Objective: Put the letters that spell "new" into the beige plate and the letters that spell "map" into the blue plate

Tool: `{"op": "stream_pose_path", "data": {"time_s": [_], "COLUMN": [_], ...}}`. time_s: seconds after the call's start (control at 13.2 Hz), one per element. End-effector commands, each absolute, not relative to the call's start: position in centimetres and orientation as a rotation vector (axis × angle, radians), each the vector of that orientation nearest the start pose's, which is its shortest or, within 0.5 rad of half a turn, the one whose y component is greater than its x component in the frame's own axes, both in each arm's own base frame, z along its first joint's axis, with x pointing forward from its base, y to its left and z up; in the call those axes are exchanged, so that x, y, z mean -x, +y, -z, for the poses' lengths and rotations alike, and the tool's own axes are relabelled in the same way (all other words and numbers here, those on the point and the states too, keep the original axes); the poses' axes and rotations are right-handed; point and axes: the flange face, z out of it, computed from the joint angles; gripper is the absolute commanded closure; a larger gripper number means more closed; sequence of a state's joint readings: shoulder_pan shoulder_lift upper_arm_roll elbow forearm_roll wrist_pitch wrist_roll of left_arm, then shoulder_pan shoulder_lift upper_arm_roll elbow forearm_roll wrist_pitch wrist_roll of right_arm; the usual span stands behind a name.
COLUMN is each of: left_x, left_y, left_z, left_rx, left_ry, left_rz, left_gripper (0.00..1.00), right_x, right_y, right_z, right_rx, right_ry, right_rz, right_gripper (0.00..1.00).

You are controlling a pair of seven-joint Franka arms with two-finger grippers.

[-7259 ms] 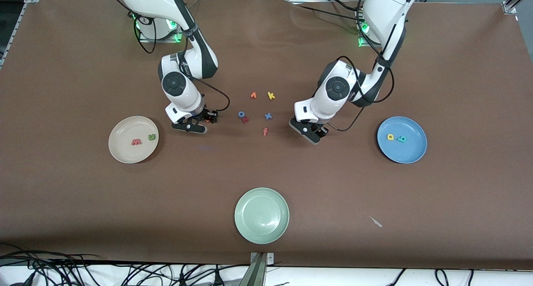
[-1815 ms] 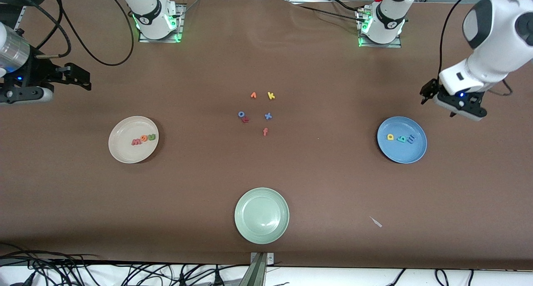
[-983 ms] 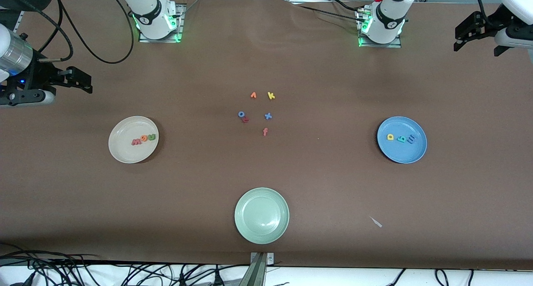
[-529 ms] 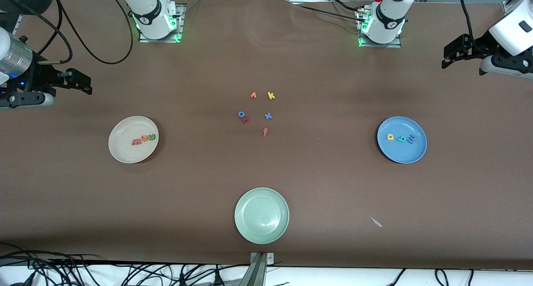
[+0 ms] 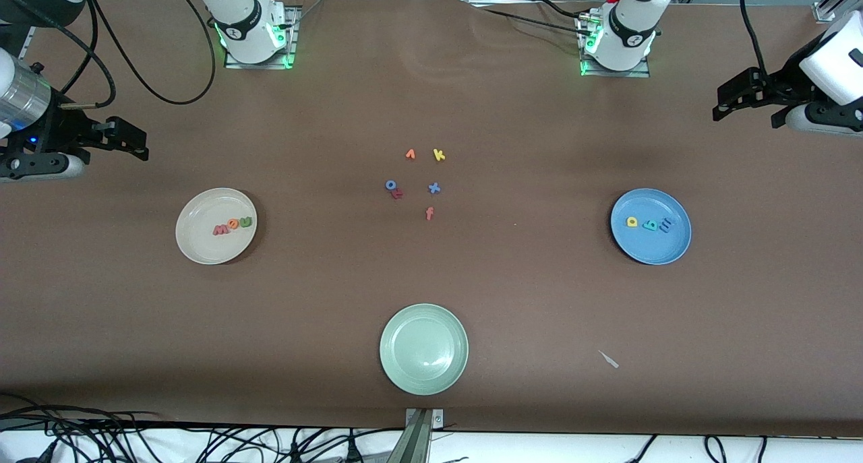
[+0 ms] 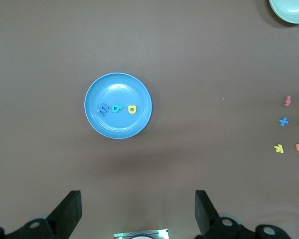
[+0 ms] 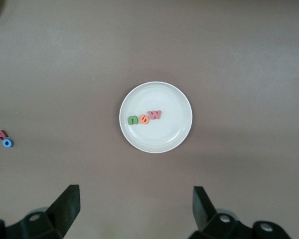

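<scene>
Letters for "new" — the green "n" [image 7: 133, 120], orange "e" [image 7: 144, 119] and salmon-red "w" [image 7: 155, 115] — lie in a close row in the beige plate [image 5: 195, 247], toward the right arm's end of the tabletop [image 5: 512, 294]. The yellow "p" [image 5: 632, 222], teal "a" [image 5: 650, 225] and light-blue "m" [image 5: 665, 226] lie likewise in the blue plate [image 5: 657, 254], toward the left arm's end.

We judge both words placed, so the step in hand is simply to finish cleanly: we would hold both arms high and well away from the plates, disturbing nothing.

Our left claw [image 5: 748, 99] hangs released and empty over the tabletop's edge at its own end; our right claw [image 5: 114, 139] hangs released and empty at the other end.

All six are tiny, flat foam pieces, dwarfed by the glossy, shallow round plates. Spare letters, among them a yellow "k" [image 5: 439, 155] and a blue "o" [image 5: 390, 184], sit mid-tabletop, and the pale green plate [image 5: 404, 368] lies bare nearest the front camera.
</scene>
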State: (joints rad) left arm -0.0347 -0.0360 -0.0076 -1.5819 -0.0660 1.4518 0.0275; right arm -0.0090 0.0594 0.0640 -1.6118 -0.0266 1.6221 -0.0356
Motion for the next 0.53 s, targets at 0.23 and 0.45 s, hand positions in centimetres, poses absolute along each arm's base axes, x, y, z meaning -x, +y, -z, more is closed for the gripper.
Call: {"op": "stream_pose_path", "data": {"time_s": [0.23,0.45], "left_x": [-54.17,-54.17], "left_y": [-3.28,-2.98], "left_z": [-64.01,-63.99], "left_rx": [3.223,3.219], "left_ry": [0.111,0.100], "left_rz": [-0.135,-0.137], "left_gripper": [0.00,0.00], "right_x": [-57.21,-57.21], "right_y": [2.88,2.88], "right_z": [-57.80,-57.80], "right_rx": [3.144,3.144], "right_ry": [-0.124,-0.127], "right_rz": [-0.067,-0.067], "right_gripper": [0.00,0.00]}}
